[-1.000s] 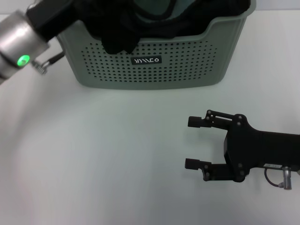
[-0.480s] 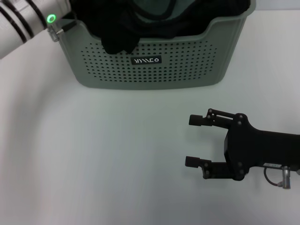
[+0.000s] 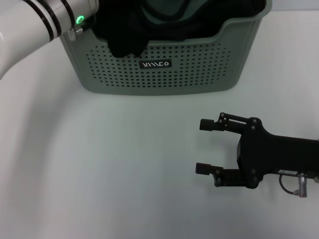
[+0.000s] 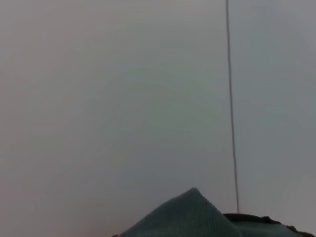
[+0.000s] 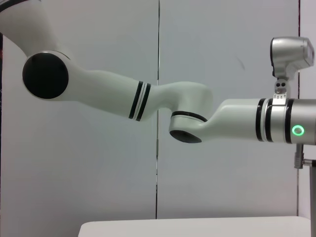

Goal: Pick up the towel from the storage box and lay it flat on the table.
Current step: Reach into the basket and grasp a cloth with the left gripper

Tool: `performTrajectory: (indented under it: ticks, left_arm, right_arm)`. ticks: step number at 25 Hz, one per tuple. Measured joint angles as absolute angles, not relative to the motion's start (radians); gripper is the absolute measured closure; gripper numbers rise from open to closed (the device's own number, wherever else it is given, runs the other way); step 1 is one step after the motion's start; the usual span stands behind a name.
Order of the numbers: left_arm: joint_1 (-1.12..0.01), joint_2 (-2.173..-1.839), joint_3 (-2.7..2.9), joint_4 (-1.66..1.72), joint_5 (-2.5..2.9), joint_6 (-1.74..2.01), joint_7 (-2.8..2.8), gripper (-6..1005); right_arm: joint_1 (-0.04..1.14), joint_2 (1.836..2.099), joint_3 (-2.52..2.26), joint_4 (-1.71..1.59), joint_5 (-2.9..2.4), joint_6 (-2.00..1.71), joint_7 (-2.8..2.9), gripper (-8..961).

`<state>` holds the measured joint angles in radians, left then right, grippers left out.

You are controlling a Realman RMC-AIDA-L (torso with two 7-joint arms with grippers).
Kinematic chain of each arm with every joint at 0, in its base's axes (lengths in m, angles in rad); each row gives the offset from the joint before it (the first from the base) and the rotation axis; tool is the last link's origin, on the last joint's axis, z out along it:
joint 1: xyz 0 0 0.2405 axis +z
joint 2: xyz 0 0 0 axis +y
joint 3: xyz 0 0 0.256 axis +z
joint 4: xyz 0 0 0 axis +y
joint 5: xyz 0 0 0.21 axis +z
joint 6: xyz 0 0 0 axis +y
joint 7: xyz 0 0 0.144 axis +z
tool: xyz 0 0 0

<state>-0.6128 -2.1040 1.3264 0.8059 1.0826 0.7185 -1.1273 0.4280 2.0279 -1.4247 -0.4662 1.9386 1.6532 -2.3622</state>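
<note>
The storage box [image 3: 159,77] stands at the far middle of the table [image 3: 99,174], its dark label [image 3: 156,64] facing me. A patch of the grey-green towel [image 3: 160,9] with a black border shows inside it at the view's top edge. In the left wrist view a grey-green fuzzy peak of the towel [image 4: 190,217] rises in front of a plain wall. My left arm [image 3: 45,22] reaches over the box's left corner; its gripper is out of frame. My right gripper [image 3: 200,147] is open and empty, low over the table at the right front.
A plain black cloth [image 3: 127,40] fills the box and hangs over its dipped front rim at the left. The right wrist view shows my white left arm [image 5: 197,118] with a green light [image 5: 297,130] above the table's edge [image 5: 197,228].
My left arm has swung to the right and farther in, from beside the box's left wall to over its left corner. The right gripper has barely shifted.
</note>
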Motion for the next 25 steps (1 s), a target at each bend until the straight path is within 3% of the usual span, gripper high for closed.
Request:
performTrajectory:
  ticks: [3,8,14,17,25]
  left_arm:
    - [-0.601,-2.104,1.336,0.817,1.044,0.724,-1.117,174]
    - [-0.574,-2.103,1.39,0.819,0.874,0.701,-1.02,336]
    - [-0.57,-2.101,1.448,0.819,0.862,0.652,-0.964,569]
    - [-0.566,-2.1,1.471,0.826,0.862,0.653,-0.923,806]
    - [-0.545,-2.101,1.475,0.839,0.771,0.667,-0.897,941]
  right_arm:
    - [0.428,2.028,-1.424,-0.466,1.939,1.654,-2.362,179]
    - [0.427,2.028,-1.428,-0.466,1.953,1.654,-2.373,179]
    - [0.422,2.028,-1.429,-0.466,1.962,1.658,-2.376,179]
    - [0.421,2.028,-1.429,-0.466,1.962,1.658,-2.376,180]
    - [0.417,2.028,-1.43,-0.466,1.962,1.661,-2.387,180]
